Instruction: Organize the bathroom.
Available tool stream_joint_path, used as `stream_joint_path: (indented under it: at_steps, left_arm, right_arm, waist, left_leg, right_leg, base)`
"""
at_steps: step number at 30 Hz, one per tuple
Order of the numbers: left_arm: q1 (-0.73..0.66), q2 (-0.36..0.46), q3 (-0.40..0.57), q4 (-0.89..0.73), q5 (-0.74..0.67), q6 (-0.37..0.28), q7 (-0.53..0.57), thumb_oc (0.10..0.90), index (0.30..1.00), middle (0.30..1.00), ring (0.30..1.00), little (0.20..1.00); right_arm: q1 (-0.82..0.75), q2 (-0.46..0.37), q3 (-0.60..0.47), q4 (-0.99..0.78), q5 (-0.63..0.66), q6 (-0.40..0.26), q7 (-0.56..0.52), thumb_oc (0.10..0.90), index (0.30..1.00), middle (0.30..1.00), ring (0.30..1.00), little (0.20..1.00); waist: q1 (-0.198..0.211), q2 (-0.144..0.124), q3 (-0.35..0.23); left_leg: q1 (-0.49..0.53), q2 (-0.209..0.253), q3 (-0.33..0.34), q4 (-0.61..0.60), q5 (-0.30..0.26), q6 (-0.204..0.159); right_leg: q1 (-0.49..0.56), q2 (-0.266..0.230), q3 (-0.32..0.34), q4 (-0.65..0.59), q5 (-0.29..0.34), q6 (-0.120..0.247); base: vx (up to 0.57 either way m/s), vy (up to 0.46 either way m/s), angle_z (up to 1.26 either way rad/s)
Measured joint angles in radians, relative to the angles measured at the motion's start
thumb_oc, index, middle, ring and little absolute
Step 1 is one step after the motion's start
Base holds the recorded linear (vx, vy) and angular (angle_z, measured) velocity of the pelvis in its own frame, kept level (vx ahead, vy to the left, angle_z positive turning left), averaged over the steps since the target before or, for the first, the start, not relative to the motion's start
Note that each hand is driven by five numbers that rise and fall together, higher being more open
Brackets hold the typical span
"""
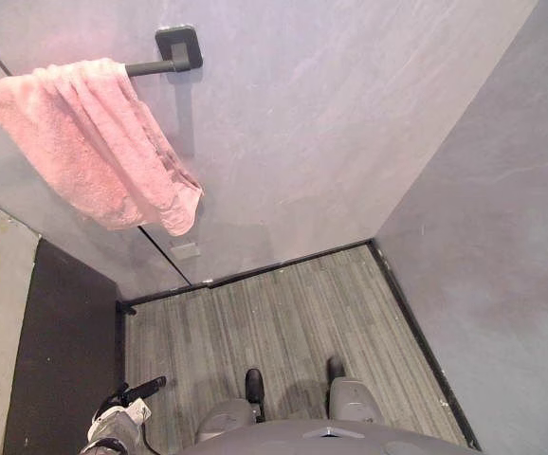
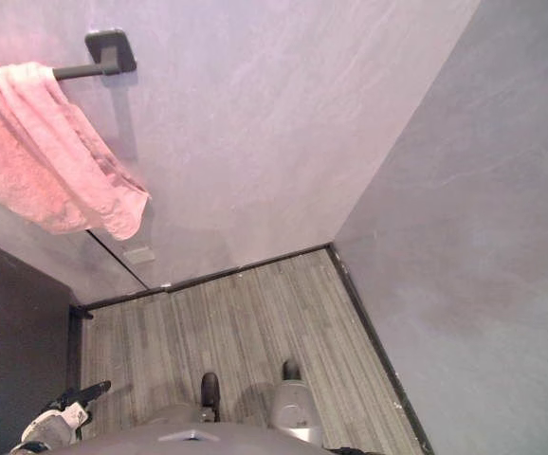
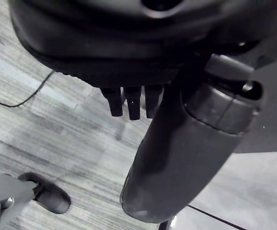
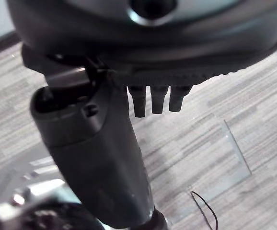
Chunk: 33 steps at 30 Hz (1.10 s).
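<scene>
One pink towel (image 1: 94, 142) on wall bar (image 1: 151, 67), cut off at edge, well above left hand (image 1: 127, 398) | both hands empty, fingers straight; right hand (image 4: 153, 98) over grey plank floor (image 1: 283, 322) | grey walls

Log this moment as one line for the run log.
towel: pink, draped over wall bar | left hand: open, empty, low over floor | right hand: open, empty, over floor | towel untouched
</scene>
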State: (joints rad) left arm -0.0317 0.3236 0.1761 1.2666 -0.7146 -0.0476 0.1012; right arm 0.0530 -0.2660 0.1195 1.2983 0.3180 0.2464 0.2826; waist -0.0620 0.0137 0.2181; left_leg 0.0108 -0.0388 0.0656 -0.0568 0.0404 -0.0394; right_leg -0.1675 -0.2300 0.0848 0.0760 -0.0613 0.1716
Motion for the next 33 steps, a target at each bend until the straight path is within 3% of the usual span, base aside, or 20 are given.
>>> stream_joint_path:
  at_steps: [3,5,6,8,10,13,14,15,17,20,23,26,29,31,33]
  left_arm:
    - [0.001,0.004,-0.003,-0.029,0.017,0.004,-0.013,0.8,0.9,0.9,0.9,0.9]
    - [0.004,0.009,-0.021,-0.058,0.018,0.004,-0.029,0.8,0.9,0.9,0.9,0.9]
    - [0.007,0.016,-0.034,-0.065,0.018,0.005,-0.036,0.8,0.9,0.9,0.9,0.9]
    - [0.011,0.006,-0.065,-0.08,0.017,0.019,-0.054,0.8,0.9,0.9,0.9,0.9]
    - [0.028,-0.001,-0.087,-0.081,0.012,0.034,-0.067,0.8,0.9,0.9,0.9,0.9]
    - [0.022,-0.012,-0.098,-0.105,-0.011,0.049,-0.082,0.8,0.9,0.9,0.9,0.9]
    - [0.02,-0.019,-0.096,-0.16,-0.042,0.049,-0.082,0.8,0.9,0.9,0.9,0.9]
    - [0.026,-0.023,-0.08,-0.228,-0.07,0.052,-0.067,0.8,0.9,0.9,0.9,0.9]
    - [0.065,-0.022,-0.038,-0.413,-0.115,0.043,-0.019,0.8,0.9,0.9,0.9,0.9]
    - [0.076,0.0,-0.027,-0.554,-0.102,0.012,0.042,0.8,0.9,0.9,0.9,0.9]
    - [0.055,0.062,-0.018,-0.646,-0.023,0.0,0.092,0.8,0.9,0.9,0.9,0.9]
    - [0.016,0.166,-0.045,-0.663,0.173,0.006,0.122,0.8,0.9,0.9,0.9,0.9]
    - [-0.067,0.275,-0.092,-0.697,0.308,0.087,0.107,0.8,0.9,0.9,0.9,0.9]
    - [-0.142,0.337,-0.12,-0.7,0.347,0.095,0.1,0.8,0.9,0.9,0.9,0.9]
    - [-0.266,0.386,-0.157,-0.699,0.376,0.13,0.102,0.8,0.9,0.9,0.9,0.9]
  right_arm:
    - [-0.015,0.021,0.008,0.001,0.001,0.002,0.019,0.8,0.9,0.9,0.9,0.9]
    - [0.01,0.039,0.01,0.007,0.003,0.002,0.031,0.8,0.9,0.9,0.9,0.9]
    - [0.016,0.041,0.01,0.012,0.003,0.001,0.034,0.8,0.9,0.9,0.9,0.9]
    - [-0.002,0.013,-0.001,0.006,0.005,-0.028,0.023,0.8,0.9,0.9,0.9,0.9]
    - [-0.021,-0.026,0.0,-0.02,0.008,-0.06,0.011,0.8,0.9,0.9,0.9,0.9]
    - [-0.045,-0.1,0.0,-0.071,0.023,-0.099,-0.004,0.8,0.9,0.9,0.9,0.9]
    - [-0.036,-0.143,-0.002,-0.156,0.031,-0.115,-0.021,0.8,0.9,0.9,0.9,0.9]
    - [-0.015,-0.172,0.007,-0.28,0.045,-0.089,-0.045,0.8,0.9,0.9,0.9,0.9]
    - [0.045,-0.209,0.008,-0.657,0.052,-0.075,-0.094,0.8,0.9,0.9,0.9,0.9]
    - [0.033,-0.196,0.011,-0.952,0.057,-0.106,-0.142,0.8,0.9,0.9,0.9,0.9]
    - [-0.046,-0.192,0.039,-1.087,0.06,-0.133,-0.141,0.8,0.9,0.9,0.9,0.9]
    - [-0.122,-0.246,0.046,-1.118,0.06,-0.138,-0.134,0.8,0.9,0.9,0.9,0.9]
    - [-0.237,-0.34,0.069,-1.101,0.063,-0.073,-0.132,0.8,0.9,0.9,0.9,0.9]
    - [-0.339,-0.363,0.075,-1.066,0.085,-0.052,-0.142,0.8,0.9,0.9,0.9,0.9]
    - [-0.498,-0.391,0.153,-1.048,0.095,-0.003,-0.165,0.8,0.9,0.9,0.9,0.9]
  waist:
    - [-0.01,0.001,0.026]
    - [-0.01,-0.001,0.029]
    - [-0.009,-0.02,0.023]
    - [-0.019,-0.016,0.029]
    - [-0.022,-0.013,0.028]
    - [-0.025,-0.002,0.036]
    - [-0.034,0.014,0.046]
    - [-0.035,0.016,0.059]
    - [-0.031,0.001,0.071]
    - [-0.027,-0.007,0.068]
    - [-0.019,-0.015,0.042]
    - [0.003,-0.024,0.013]
    - [0.026,-0.031,0.008]
    - [0.032,-0.034,0.007]
    - [0.032,-0.034,0.007]
  left_leg:
    - [-0.032,0.006,-0.052,0.042,-0.004,0.012]
    - [-0.035,0.031,-0.1,0.05,-0.005,0.015]
    - [-0.039,0.036,-0.102,0.038,-0.004,0.016]
    - [-0.04,0.086,-0.096,0.015,-0.016,0.028]
    - [-0.037,0.139,-0.098,0.04,-0.028,0.013]
    - [-0.01,0.166,-0.098,0.039,-0.018,-0.006]
    - [0.011,0.167,-0.09,0.012,-0.013,-0.008]
    - [0.02,0.167,-0.087,0.0,-0.014,-0.011]
    - [0.039,0.156,-0.083,-0.004,-0.011,-0.03]
    - [0.069,0.157,-0.075,-0.017,-0.03,-0.058]
    - [0.07,0.152,-0.077,-0.018,-0.03,-0.058]
    - [0.071,0.153,-0.075,-0.017,-0.028,-0.06]
    - [0.07,0.154,-0.079,-0.017,-0.016,-0.079]
    - [0.074,0.154,-0.082,-0.016,-0.014,-0.083]
    - [0.075,0.154,-0.088,-0.016,-0.007,-0.095]
  right_leg:
    - [-0.024,0.0,0.056,0.015,0.042,-0.005]
    - [0.018,0.062,0.027,0.067,0.034,-0.024]
    - [0.043,0.088,0.025,0.056,0.022,-0.052]
    - [0.052,0.112,-0.018,0.011,0.082,-0.097]
    - [0.055,0.141,-0.05,-0.019,0.106,-0.127]
    - [0.053,0.16,-0.073,-0.047,0.128,-0.143]
    - [0.058,0.167,-0.091,-0.063,0.144,-0.136]
    - [0.064,0.168,-0.098,-0.065,0.146,-0.132]
    - [0.091,0.159,-0.092,-0.095,0.165,-0.119]
    - [0.127,0.156,-0.083,-0.126,0.172,-0.114]
    - [0.134,0.148,-0.08,-0.131,0.174,-0.111]
    - [0.136,0.148,-0.079,-0.134,0.184,-0.104]
    - [0.148,0.148,-0.082,-0.154,0.195,-0.1]
    - [0.154,0.148,-0.084,-0.154,0.196,-0.1]
    - [0.157,0.149,-0.088,-0.154,0.198,-0.102]
  base:
    - [0.16,-0.231,0.57]
    - [0.11,-0.144,0.95]
    - [0.02,-0.057,0.73]
    - [-0.01,-0.04,0.66]
    - [-0.01,-0.003,0.27]
    - [0.05,0.025,0.22]
    - [0.06,0.015,0.36]
    - [0.08,0.011,0.29]
    - [0.06,-0.012,-0.02]
    - [0.06,-0.022,-0.05]
    - [0.05,-0.032,0.07]
    - [0.07,-0.05,0.0]
    - [0.05,-0.039,0.03]
    - [0.05,-0.05,0.03]
    - [0.04,-0.057,0.06]
